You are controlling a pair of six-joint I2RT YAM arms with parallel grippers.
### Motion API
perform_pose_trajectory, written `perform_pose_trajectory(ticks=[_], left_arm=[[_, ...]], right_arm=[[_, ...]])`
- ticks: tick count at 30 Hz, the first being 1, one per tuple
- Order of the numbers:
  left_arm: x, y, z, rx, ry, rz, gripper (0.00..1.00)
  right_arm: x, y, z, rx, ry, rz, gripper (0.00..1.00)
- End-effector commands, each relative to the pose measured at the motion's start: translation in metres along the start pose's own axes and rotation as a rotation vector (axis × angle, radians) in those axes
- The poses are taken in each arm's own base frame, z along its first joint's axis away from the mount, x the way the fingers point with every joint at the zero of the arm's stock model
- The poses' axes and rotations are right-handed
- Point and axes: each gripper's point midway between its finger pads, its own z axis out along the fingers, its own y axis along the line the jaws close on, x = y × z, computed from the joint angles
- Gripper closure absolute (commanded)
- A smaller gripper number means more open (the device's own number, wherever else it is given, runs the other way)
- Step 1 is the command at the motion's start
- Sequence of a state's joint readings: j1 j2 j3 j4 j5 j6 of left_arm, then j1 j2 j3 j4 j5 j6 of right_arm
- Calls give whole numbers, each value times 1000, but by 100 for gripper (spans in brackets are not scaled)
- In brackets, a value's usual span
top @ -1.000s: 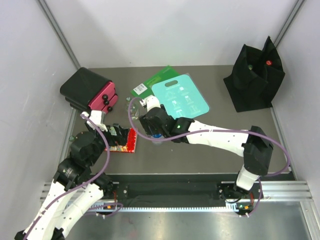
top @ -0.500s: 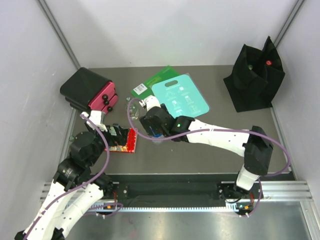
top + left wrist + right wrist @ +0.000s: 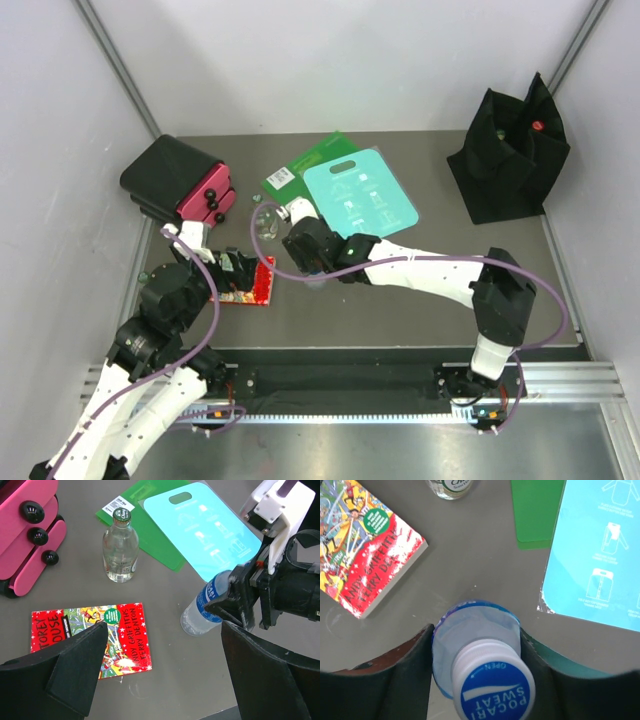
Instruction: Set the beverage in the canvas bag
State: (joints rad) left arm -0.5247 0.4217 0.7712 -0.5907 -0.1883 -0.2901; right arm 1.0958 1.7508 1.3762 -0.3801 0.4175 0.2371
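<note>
Your right tool (image 3: 476, 647) is clamped on the beverage (image 3: 492, 689), a clear plastic bottle with a blue label and a blue-and-white cap. One finger (image 3: 415, 655) presses on each side just below the cap. The bottle is tilted, with its base low over the grey bench (image 3: 165, 580); you cannot tell whether the base touches. A red book (image 3: 90, 637) lies flat near the bottle. Past the book a glass bottle (image 3: 120, 547) with a green cap stands upright beside a green board (image 3: 150, 527), which sits partly under a cyan board (image 3: 205, 530). Your left tool (image 3: 162, 630) hovers by the book with its fingers wide apart, gripping nothing. A black case (image 3: 180, 185) with a pink face sits at the far left. The canvas bag (image 3: 508, 160) stands upright in the far right corner, well apart from the beverage.
</note>
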Motion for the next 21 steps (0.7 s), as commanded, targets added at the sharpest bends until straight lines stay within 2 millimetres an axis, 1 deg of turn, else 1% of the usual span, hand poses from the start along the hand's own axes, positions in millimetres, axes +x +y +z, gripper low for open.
perform_pose_trajectory(ticks=[1, 2, 3, 5, 6, 9, 11, 12, 13, 14, 15, 16, 17, 18, 19, 20, 21], left_arm=[[-1, -2, 4, 6, -5, -8, 1], [-2, -3, 4, 6, -7, -10, 1], [-1, -3, 5, 7, -5, -10, 1], [-2, -4, 5, 11, -5, -8, 1], [-4, -5, 5, 14, -10, -10, 1], [-8, -6, 7, 18, -19, -3, 1], [-12, -7, 9, 18, -24, 5, 1], [-14, -8, 11, 16, -18, 7, 1], [-16, -10, 12, 24, -17, 10, 1], [-17, -11, 13, 26, -16, 14, 1], [-20, -13, 16, 29, -16, 15, 1], [-23, -15, 17, 33, -18, 18, 1], [-24, -17, 19, 43, -15, 19, 1], [-24, -19, 21, 50, -9, 25, 1], [-23, -20, 23, 55, -6, 30, 1], [-25, -21, 25, 60, -11, 38, 1], [-19, -20, 29, 57, 5, 45, 1]], right_arm=[[-26, -6, -10, 2, -92, 35, 59], [-27, -9, -13, 11, -92, 30, 65], [-37, -12, -22, 11, -114, 35, 73], [-45, -14, -30, 10, -124, 26, 81], [-53, -17, -38, 8, -132, 26, 89], [-69, -21, -55, -18, -137, 29, 100], [-81, -29, -67, -27, -155, 47, 100], [-94, -33, -78, -41, -180, 64, 100], [-96, -37, -84, -48, -173, 68, 100], [-100, -48, -86, -46, -172, 84, 100], [-112, -51, -98, -77, -195, 102, 100], [-114, -60, -104, -75, -189, 111, 100], [-119, -76, -107, -58, -195, 127, 100], [-132, -84, -117, -63, -223, 140, 100], [-138, -96, -126, -50, -238, 150, 100], [-139, -121, -129, -4, -236, 158, 100], [-150, -138, -140, 27, -266, 172, 100]])
